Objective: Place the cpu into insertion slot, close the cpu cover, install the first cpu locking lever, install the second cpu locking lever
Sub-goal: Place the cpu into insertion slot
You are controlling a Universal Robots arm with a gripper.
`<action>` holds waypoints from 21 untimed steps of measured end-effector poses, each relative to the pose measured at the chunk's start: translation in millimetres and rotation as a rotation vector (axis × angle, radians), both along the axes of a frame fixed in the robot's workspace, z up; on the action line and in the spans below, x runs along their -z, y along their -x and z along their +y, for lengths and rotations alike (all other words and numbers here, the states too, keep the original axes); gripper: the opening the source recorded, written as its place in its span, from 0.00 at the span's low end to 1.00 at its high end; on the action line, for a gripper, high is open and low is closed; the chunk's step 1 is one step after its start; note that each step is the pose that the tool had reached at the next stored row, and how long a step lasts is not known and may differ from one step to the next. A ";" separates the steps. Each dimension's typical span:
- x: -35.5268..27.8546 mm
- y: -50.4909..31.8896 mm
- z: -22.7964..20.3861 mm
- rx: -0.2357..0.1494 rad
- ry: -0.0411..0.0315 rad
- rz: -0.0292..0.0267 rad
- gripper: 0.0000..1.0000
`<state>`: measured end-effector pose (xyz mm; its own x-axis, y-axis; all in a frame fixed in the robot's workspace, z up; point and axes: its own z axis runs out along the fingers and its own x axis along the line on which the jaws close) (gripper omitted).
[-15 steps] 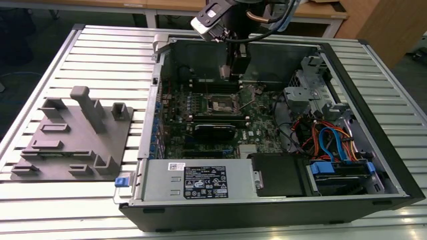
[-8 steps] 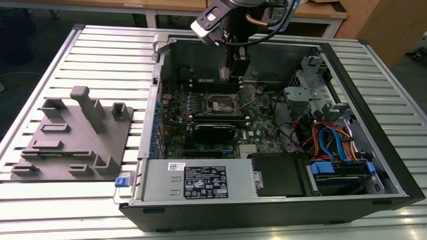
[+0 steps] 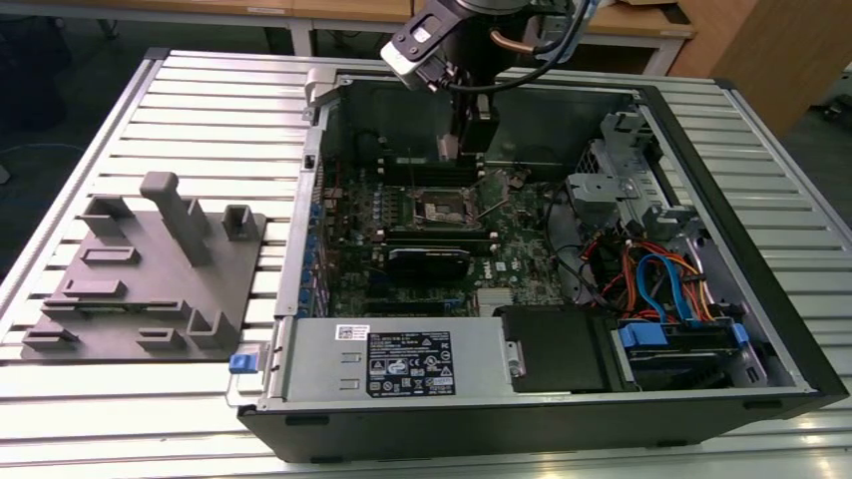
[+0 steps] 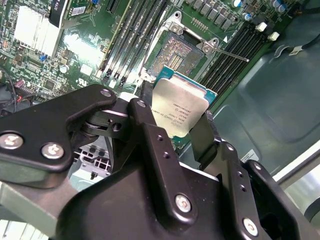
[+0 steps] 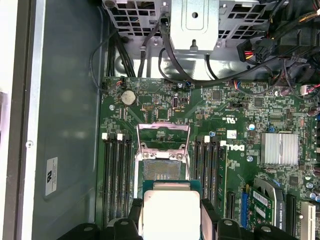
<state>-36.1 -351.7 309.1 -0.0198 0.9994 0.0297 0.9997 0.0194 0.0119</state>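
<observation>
The cpu (image 4: 181, 107) is pinched at its edges between the black fingers (image 4: 150, 135) of the gripper (image 4: 177, 114), which is closed just to the chip's width. The chip hangs near the insertion slot (image 5: 161, 172), not in it. The slot is bare and the cpu cover (image 5: 163, 136) stands lifted open. In the exterior view the gripper is at twelve o'clock of the slot, inside the computer case (image 3: 785, 329). A grey holder plate (image 3: 147, 299) lies at nine o'clock of the case.
</observation>
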 end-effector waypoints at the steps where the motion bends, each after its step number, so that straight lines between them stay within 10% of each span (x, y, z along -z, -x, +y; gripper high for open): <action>1: 0.3 0.0 0.0 0.000 -0.0002 -0.0001 0.54; 21: 32.5 0.1 0.4 0.007 0.0000 0.0000 0.54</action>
<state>-36.2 -351.3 276.6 -0.0131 0.9995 0.0297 0.9998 0.0127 0.0120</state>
